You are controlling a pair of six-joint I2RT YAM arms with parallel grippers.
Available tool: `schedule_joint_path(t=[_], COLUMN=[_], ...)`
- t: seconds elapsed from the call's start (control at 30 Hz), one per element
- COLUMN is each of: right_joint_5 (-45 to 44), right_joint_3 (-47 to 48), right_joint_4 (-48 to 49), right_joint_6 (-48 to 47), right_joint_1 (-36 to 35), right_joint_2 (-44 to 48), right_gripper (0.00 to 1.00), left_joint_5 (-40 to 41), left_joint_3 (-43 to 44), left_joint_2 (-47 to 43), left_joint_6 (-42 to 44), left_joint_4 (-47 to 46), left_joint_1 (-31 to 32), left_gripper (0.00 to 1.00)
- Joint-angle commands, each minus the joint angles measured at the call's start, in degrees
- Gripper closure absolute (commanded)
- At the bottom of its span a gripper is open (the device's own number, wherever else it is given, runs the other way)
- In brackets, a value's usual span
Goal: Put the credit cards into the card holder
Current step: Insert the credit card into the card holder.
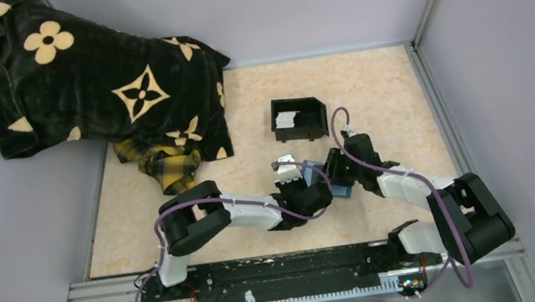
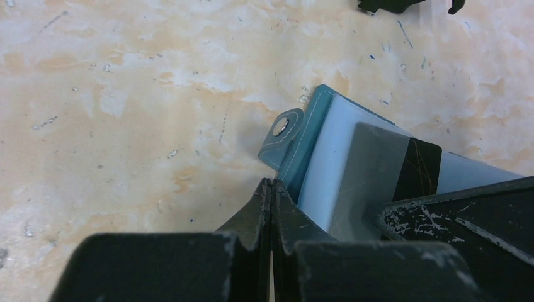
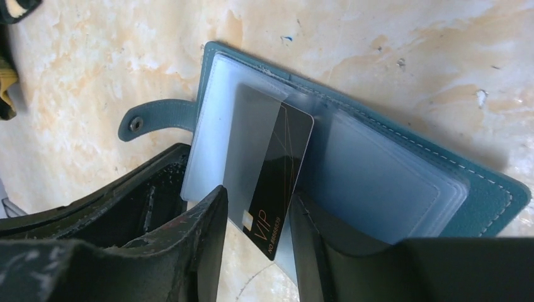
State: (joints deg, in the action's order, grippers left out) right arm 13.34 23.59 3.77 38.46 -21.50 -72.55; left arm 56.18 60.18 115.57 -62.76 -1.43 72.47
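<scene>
So, table (image 1: 381,89): you have bare surface along the right edge and toward the near left corner. A dark flowered blanket (image 1: 100,87) and a plaid cloth (image 1: 165,171) crowd the far left corner.
Black box (image 1: 299,119): it stands near the middle of the far edge, close beyond both grippers, with white cards (image 1: 286,119) inside.
Card holder (image 3: 485,195): it lies open near the middle of the table, toward the near edge, between your two grippers.
Black card (image 3: 286,157): it sits partly inside a clear sleeve (image 3: 378,182) of the holder, lower end sticking out.
Right gripper (image 3: 255,207): jaws parted, the card's free end between them with a gap on one side; it grips nothing.
Left gripper (image 2: 271,189): closed flat and holding nothing, tips at the holder's edge just beside the snap tab (image 3: 151,116).
Hard to see: from above, your arms cover most of the holder. You cannot tell whether the left tips touch it.
</scene>
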Motion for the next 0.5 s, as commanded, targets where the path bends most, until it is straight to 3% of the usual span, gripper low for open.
schedule_joint_path(t=[0.0, 0.47], right_joint_5=[-5.46, -9.78], right_joint_3=[1.01, 4.68], right_joint_4=[-9.52, -12.58], right_joint_6=[-2.98, -1.35], right_joint_1=[-0.39, -3.75], right_joint_2=[1.32, -1.66], right_gripper=[0.58, 0.57], left_joint_5=[-17.52, -21.95], left_joint_3=[-5.05, -9.97], left_joint_2=[7.25, 5.03], left_joint_6=[-0.74, 2.46], left_joint_4=[9.13, 0.31], left_joint_1=[-0.41, 0.3], left_gripper=[1.0, 1.0])
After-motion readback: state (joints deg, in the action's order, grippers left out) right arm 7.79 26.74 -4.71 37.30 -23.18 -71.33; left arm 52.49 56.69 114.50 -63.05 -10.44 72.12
